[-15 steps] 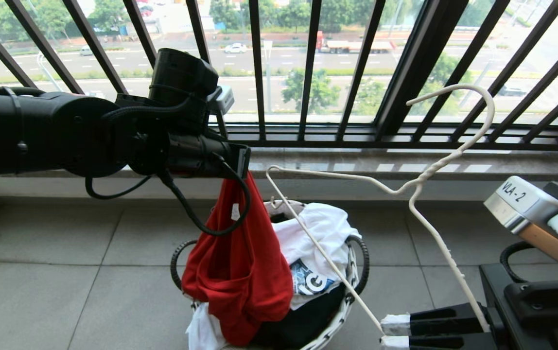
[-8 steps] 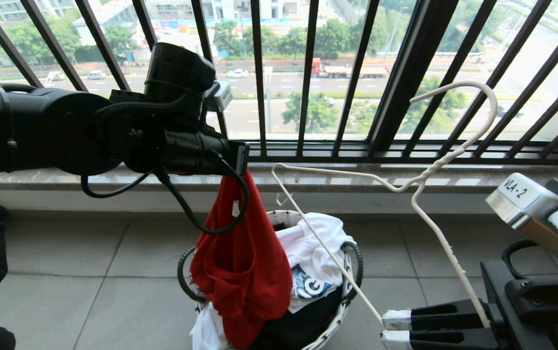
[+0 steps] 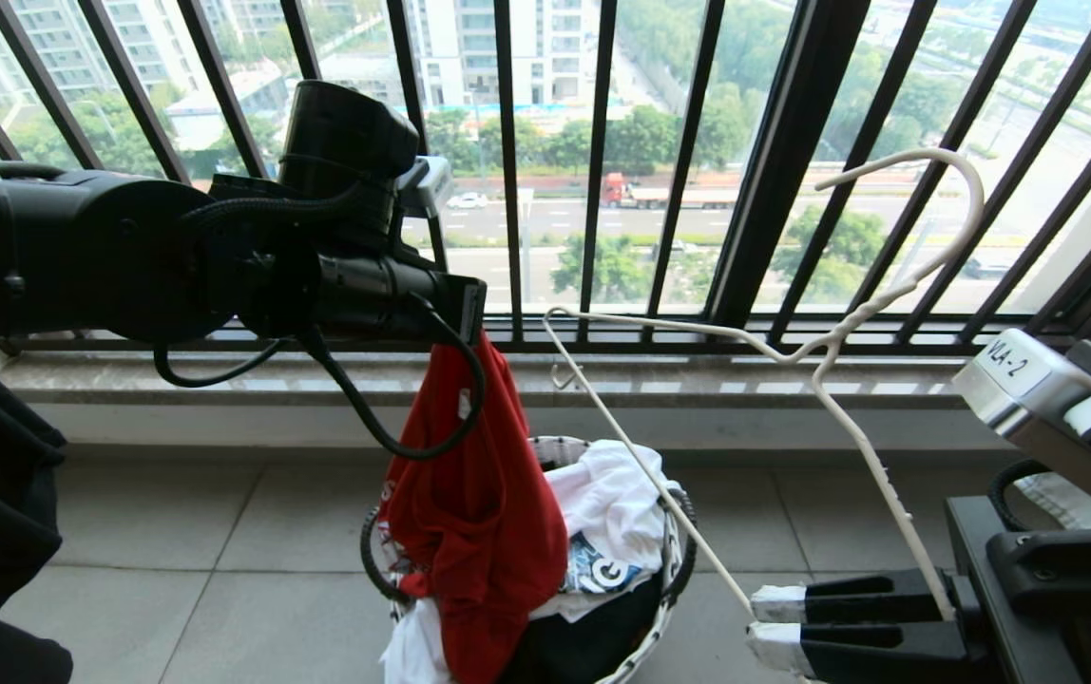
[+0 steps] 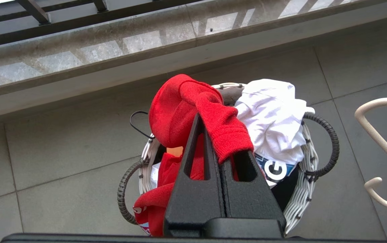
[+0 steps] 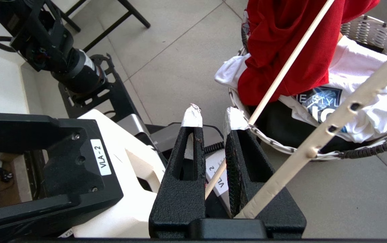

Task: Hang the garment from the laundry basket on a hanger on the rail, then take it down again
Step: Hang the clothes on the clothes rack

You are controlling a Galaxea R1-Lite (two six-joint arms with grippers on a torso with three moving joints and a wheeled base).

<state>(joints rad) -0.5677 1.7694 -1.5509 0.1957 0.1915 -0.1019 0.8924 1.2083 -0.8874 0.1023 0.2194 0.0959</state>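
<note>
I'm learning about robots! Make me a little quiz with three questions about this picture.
1. True or false: the left tool is shut on the red shirt.
2. What does the right tool hold?
A. basket
B. white hanger
C. black shirt
3. Fill in: the red shirt's bottom end hangs into the ____.

Key:
1. True.
2. B, the hanger.
3. Basket.

"VLA-2" — on the wrist-camera label [image 3: 1013, 366].

window railing [image 3: 507, 190]: black bars; above stone sill [image 3: 698, 385]
floor [image 3: 222, 532]: grey tiles
white garment [image 3: 617, 503]: crumpled; atop black garment [image 3: 583, 641]
</note>
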